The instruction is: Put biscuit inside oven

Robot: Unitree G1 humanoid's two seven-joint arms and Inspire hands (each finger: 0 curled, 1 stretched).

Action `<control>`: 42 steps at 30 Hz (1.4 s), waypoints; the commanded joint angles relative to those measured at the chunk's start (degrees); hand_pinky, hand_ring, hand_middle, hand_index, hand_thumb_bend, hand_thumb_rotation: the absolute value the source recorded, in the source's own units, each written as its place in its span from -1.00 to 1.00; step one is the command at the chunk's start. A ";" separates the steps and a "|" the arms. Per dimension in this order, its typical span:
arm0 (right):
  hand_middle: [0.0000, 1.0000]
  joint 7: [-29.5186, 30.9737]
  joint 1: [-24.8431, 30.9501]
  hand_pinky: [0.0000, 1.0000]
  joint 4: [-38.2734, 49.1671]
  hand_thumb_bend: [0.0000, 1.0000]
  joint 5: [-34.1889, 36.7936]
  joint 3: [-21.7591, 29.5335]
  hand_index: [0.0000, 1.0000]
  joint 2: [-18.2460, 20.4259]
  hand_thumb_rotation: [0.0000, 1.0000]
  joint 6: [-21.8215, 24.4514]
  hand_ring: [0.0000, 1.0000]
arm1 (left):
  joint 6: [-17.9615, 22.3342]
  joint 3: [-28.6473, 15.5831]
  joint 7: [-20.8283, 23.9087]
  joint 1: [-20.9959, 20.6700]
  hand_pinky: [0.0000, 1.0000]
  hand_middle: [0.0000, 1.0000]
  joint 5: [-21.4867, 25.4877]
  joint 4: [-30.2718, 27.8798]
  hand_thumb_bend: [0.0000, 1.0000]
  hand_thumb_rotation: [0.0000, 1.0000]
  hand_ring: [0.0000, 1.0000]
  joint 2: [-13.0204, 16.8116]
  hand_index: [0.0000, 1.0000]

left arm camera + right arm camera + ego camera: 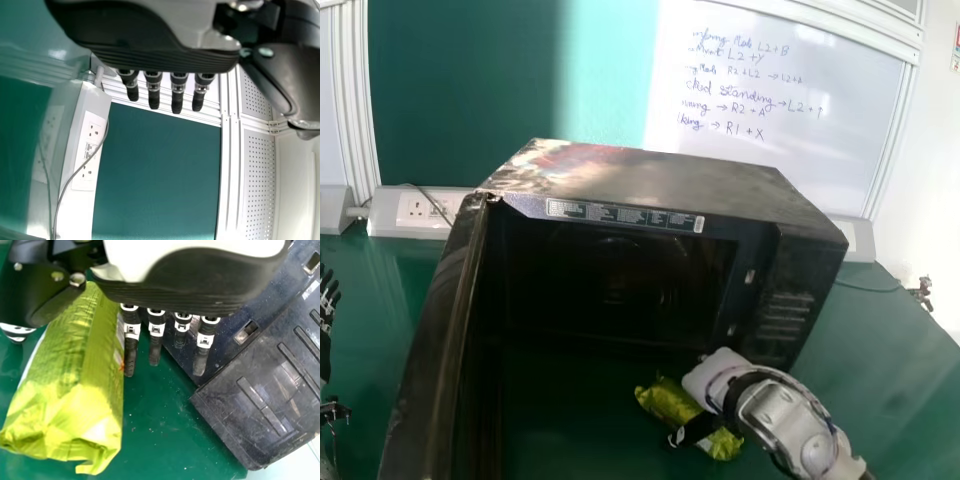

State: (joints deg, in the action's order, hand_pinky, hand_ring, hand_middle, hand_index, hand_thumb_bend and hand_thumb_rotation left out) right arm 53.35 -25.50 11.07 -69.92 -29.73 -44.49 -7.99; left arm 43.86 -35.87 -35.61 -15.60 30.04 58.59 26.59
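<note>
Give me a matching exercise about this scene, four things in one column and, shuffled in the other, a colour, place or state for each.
1. Biscuit packet
2. Oven door
3. Whiteboard
4. Left hand

A. Carries handwriting
B. At the head view's left edge
C. Swung open
D. Yellow-green

Pairs: 1-D, 2-C, 3-A, 4-B
</note>
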 commanded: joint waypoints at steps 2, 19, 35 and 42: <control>0.60 4.58 4.97 0.26 -4.57 1.00 -0.05 -3.40 0.69 0.92 -0.24 -0.47 0.48 | 0.01 -0.61 0.30 1.28 0.57 0.59 0.30 1.83 0.53 0.38 0.63 -1.61 0.67; -0.06 0.14 7.99 -0.78 -2.76 0.05 4.23 0.38 -0.01 2.53 -1.00 3.66 -0.62 | -0.23 -1.02 -0.62 1.41 0.57 0.60 0.76 1.38 0.47 0.37 0.64 -1.87 0.70; -0.05 -4.85 9.10 -0.61 0.52 0.06 8.40 4.65 -0.02 1.49 -1.00 2.59 -0.42 | -0.02 -1.18 -0.86 1.32 0.58 0.60 0.72 1.60 0.48 0.38 0.65 -1.94 0.70; -0.05 -7.21 9.50 -0.57 2.81 0.06 9.90 6.93 -0.02 1.06 -1.00 1.97 -0.39 | -0.11 -0.98 -0.13 1.38 0.57 0.59 0.36 1.47 0.49 0.38 0.63 -1.93 0.69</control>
State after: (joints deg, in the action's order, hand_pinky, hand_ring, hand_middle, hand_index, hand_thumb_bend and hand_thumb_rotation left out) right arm 45.55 -18.19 13.67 -62.13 -21.40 -43.60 -3.97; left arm 43.87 -36.67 -36.12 -15.73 30.34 58.62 26.86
